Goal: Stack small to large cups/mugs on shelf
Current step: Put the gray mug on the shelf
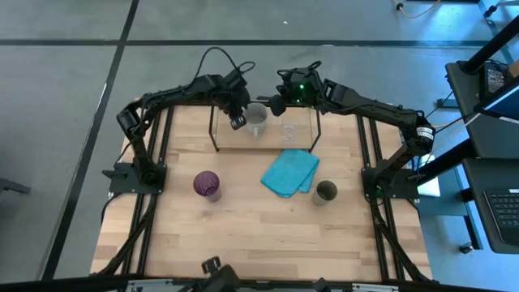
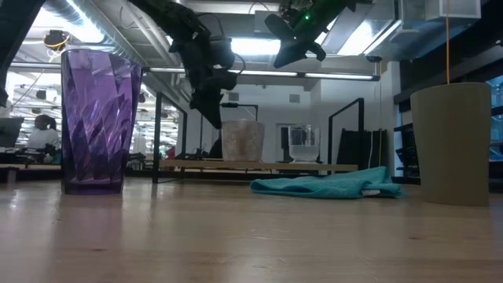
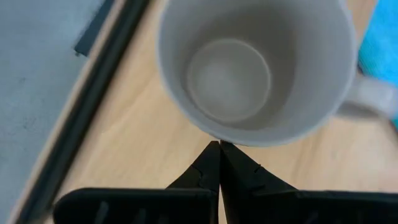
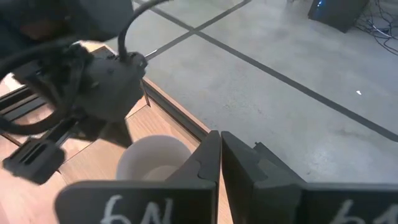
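Your left tool (image 1: 238,122) hovers pressed together, empty, just beside the mug (image 1: 257,118) on the shelf (image 1: 217,139). Right tool (image 1: 276,104), also pressed together, waits above. Spread the left fingers before descending; straddle the rim squarely, clear of the glass (image 1: 289,130).

Grey floor (image 1: 65,122) with dark lines; a desk (image 1: 495,154) alongside.
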{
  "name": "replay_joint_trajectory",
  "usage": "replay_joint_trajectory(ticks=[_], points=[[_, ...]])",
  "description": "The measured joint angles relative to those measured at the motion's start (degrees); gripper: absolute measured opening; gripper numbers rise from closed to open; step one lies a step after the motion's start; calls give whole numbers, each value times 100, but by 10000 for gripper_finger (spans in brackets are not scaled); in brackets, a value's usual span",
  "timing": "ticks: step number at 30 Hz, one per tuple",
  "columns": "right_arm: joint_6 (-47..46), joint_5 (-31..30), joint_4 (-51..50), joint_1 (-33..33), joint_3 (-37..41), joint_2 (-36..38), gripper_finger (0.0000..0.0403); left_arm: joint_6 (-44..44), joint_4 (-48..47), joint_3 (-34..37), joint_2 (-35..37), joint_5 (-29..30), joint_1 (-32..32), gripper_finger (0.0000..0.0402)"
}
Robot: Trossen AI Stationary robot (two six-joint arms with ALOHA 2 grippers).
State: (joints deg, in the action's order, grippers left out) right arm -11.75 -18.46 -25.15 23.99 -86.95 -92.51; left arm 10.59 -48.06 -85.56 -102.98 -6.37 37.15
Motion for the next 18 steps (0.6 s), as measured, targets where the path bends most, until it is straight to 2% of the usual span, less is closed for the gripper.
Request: replay_joint_trajectory(ticks=[18], points=[[-22, -2, -4, 0, -1, 0, 17, 50, 831, 2, -496, 104, 249, 0]])
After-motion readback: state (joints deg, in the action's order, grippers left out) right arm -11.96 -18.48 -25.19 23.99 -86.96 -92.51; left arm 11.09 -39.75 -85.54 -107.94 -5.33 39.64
